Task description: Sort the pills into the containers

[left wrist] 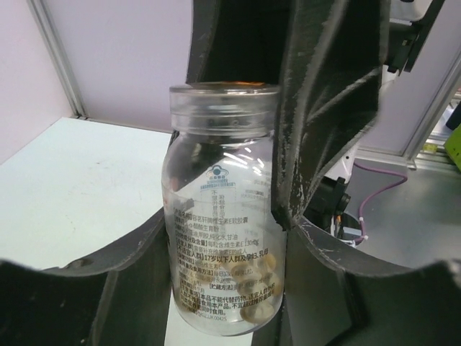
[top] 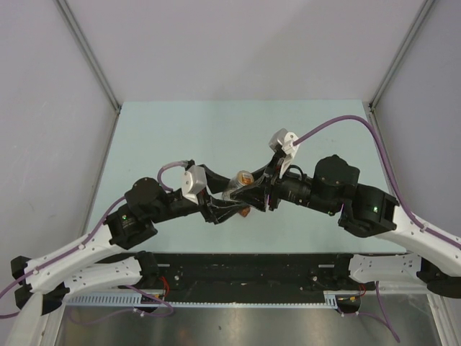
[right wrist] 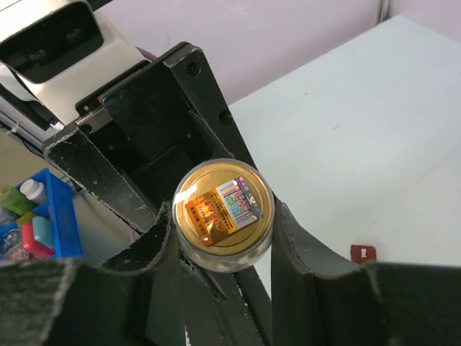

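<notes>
A small clear round bottle (left wrist: 216, 216) with printed text is held tilted above the table (top: 180, 137) between both grippers. Several tan pills (left wrist: 263, 285) lie at its bottom. My left gripper (left wrist: 223, 288) is shut on the bottle's body; it also shows in the top view (top: 229, 196). My right gripper (right wrist: 223, 223) is shut on the bottle's cap (right wrist: 223, 205), which has a gold top with a hologram sticker. In the top view the right gripper (top: 253, 184) meets the left at the table's middle. A small dark red pill box (right wrist: 362, 253) lies on the table below; most of it is hidden.
Grey walls with metal posts (top: 86, 54) close in the table's back and sides. A blue bin (right wrist: 43, 231) with small items stands off the table, behind the left arm in the right wrist view. A black rail (top: 245, 270) runs along the near edge.
</notes>
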{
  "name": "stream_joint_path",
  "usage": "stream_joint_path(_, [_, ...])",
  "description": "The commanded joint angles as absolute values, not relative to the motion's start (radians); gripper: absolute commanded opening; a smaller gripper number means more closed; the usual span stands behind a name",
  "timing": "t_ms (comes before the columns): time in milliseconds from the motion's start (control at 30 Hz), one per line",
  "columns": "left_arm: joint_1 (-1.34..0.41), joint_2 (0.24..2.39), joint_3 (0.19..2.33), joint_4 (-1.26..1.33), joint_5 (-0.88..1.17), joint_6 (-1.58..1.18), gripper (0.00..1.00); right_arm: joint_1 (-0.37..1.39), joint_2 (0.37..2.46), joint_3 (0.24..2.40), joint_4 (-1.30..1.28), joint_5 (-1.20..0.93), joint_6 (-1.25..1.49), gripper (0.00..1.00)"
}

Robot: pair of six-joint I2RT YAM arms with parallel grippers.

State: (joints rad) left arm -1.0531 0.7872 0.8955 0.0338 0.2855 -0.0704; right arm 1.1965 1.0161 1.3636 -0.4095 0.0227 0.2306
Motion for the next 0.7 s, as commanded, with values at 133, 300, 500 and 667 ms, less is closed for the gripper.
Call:
stream_joint_path(133, [-1.051,0.758,0.891,0.063,0.261,-0.054,0.4,1.2,0.996,1.396,-0.436,0.223,0.265,0.0])
stream_joint_path(300, [-1.049,0.695,0.787,0.051,0.12,-0.113,1.0,1.164,1.003,1.381,-0.506,0.458,0.233,0.0])
stream_joint_path(500, [-1.049,0.534,0.6,-0.038,-0.073,-0.256,1.0,0.801,0.959,1.114,-0.467,0.414,0.302,0.0])
stream_joint_path(667, [-1.049,0.421,0.509,-0.081,-0.169,-0.347,1.0,0.585,0.945,0.875,-0.276,0.379,0.383,0.0])
